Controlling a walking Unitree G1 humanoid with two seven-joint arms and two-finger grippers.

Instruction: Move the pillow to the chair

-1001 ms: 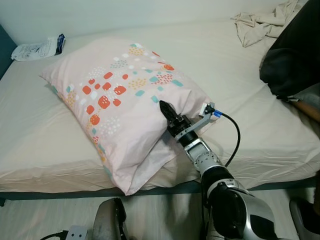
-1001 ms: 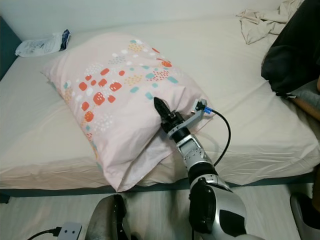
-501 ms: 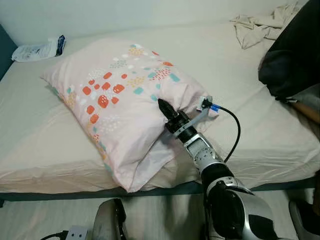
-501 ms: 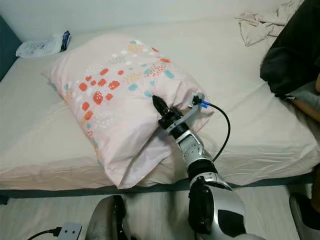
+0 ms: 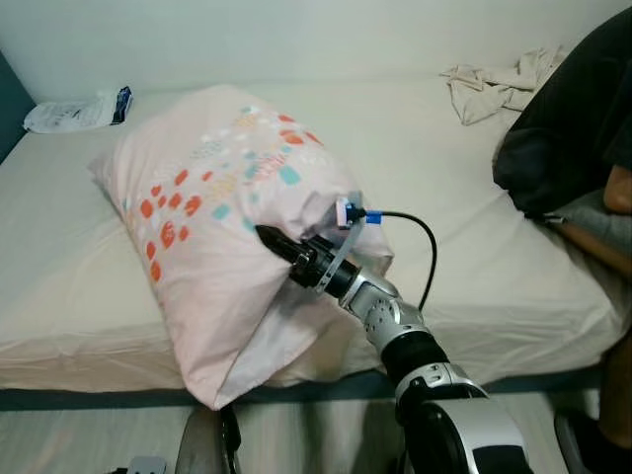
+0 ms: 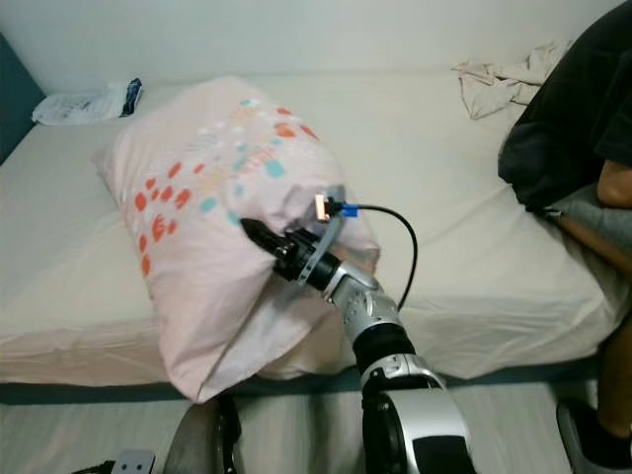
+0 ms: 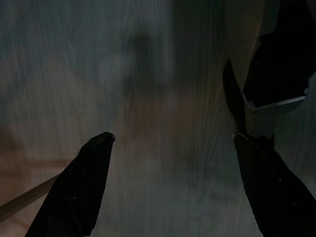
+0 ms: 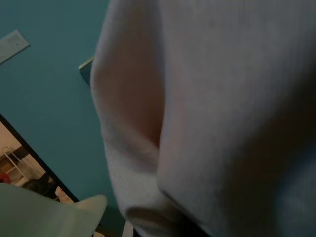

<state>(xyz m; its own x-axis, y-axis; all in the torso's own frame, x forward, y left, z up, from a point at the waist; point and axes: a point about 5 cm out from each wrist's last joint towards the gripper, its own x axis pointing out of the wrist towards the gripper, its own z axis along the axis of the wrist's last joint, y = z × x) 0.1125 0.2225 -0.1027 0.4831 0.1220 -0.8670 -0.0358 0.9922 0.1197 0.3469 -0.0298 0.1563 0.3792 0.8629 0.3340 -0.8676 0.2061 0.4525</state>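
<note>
Now the right gripper [image 5: 265,235] pinches the pillow's [image 5: 197,227] fabric on the bed [image 5: 474,217].

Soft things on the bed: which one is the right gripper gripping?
The pillow, pink with orange and teal spots; the right gripper is pinched into its cloth. The crumpled beige cloth and white packet lie untouched at the far edge of the bed.

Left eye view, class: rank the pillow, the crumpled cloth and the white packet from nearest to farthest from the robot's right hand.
1. The pillow: the right hand is pressed into its fabric near the front edge of the bed.
2. The white packet: at the bed's far left corner.
3. The crumpled cloth: at the far right by the wall, farthest, though not by much.
</note>
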